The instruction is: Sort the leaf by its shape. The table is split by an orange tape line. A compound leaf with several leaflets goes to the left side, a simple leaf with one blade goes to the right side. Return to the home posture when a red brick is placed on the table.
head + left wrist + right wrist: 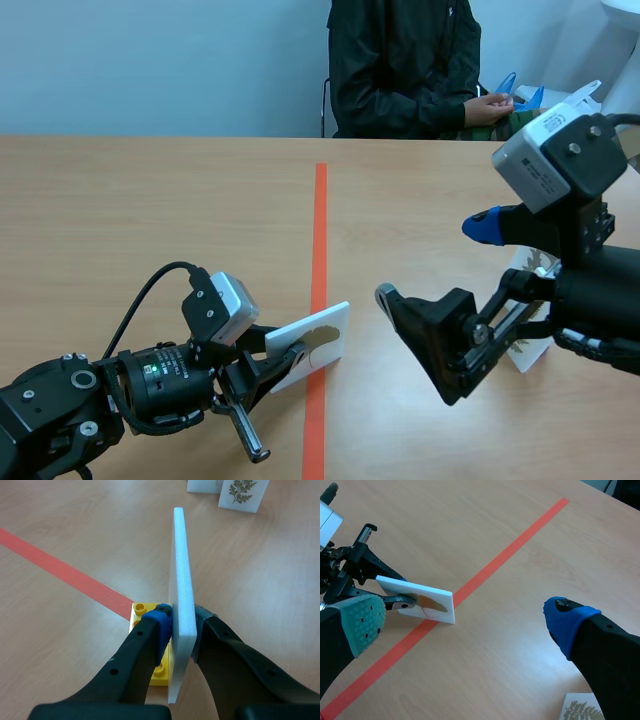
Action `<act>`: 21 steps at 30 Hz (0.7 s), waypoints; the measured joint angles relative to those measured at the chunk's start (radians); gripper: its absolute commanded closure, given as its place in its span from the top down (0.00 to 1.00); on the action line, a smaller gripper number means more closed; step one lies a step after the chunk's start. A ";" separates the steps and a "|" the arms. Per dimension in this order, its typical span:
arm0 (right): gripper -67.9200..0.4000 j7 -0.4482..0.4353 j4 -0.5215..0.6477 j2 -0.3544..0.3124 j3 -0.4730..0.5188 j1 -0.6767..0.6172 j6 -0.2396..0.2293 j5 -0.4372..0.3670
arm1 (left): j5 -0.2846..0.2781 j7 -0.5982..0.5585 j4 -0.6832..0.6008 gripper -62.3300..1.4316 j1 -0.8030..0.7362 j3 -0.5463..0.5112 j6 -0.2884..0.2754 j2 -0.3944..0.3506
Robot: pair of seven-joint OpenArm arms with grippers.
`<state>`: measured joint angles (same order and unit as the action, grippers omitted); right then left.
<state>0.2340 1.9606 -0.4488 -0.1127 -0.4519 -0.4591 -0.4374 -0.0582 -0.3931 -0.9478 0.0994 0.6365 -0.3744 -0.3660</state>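
Care matters on this carry: the leaf card (325,335) looks to bear a single blade, so I judge it belongs at three o'clock of the tape line (320,220), lifted level so its yellow brick base (144,608) stays seated. My left gripper (182,617) is clamped on the card's faces, right at the line; my right gripper (434,261) hangs wide apart at three o'clock, holding nothing
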 measured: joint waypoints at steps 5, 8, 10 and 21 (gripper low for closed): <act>1.00 0.000 0.000 0.000 0.000 0.000 0.000 0.000 | -0.095 0.006 -0.022 0.09 -0.005 -0.001 -0.003 -0.018; 1.00 0.000 0.000 0.000 0.000 0.000 0.000 0.000 | -0.161 0.007 -0.066 0.09 -0.011 -0.047 -0.012 -0.042; 1.00 0.000 0.000 0.000 0.000 0.000 0.000 0.000 | -0.213 0.006 -0.082 0.09 -0.010 -0.111 -0.011 -0.055; 1.00 -0.001 0.000 0.000 0.000 0.000 0.000 0.000 | -0.325 0.068 -0.076 0.09 -0.008 -0.431 0.090 -0.131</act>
<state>0.2329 1.9606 -0.4488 -0.1127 -0.4519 -0.4591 -0.4374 -0.3832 -0.3256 -1.0237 0.0917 0.2054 -0.2848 -0.4973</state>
